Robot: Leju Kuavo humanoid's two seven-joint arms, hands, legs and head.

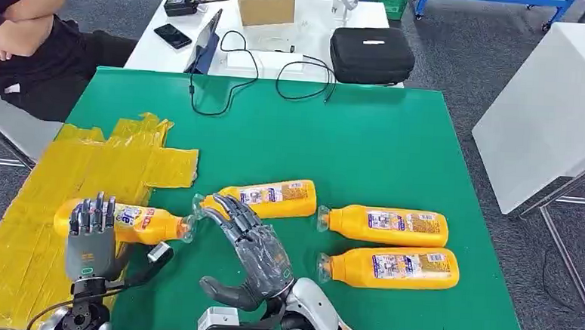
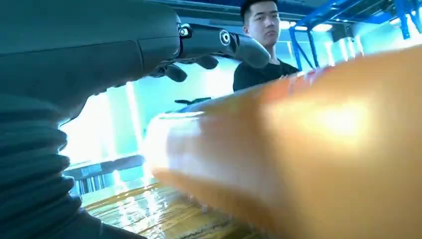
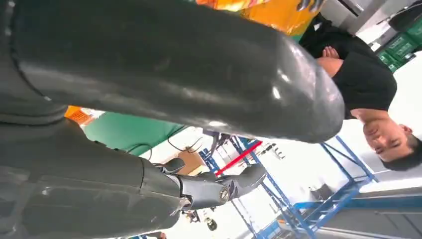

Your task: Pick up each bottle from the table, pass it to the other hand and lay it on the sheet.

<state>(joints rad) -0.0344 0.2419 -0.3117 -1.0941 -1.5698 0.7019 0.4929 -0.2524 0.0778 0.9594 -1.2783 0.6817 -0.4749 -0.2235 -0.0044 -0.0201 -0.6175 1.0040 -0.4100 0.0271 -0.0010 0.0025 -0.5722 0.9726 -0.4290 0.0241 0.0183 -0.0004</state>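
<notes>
The green flat surface (image 1: 381, 147) carries a crinkled yellow plastic sheet (image 1: 53, 198) lying under and beyond the left hand (image 1: 89, 234), whose fingers are open in front of an orange plastic bottle with a printed label (image 1: 139, 223) resting on that sheet. To the right of that bottle's cap, the right hand (image 1: 251, 253) is spread and holds nothing, its fingertips well above a second orange bottle (image 1: 269, 198). Two more orange bottles (image 1: 384, 225) (image 1: 390, 267) lie to its right.
</notes>
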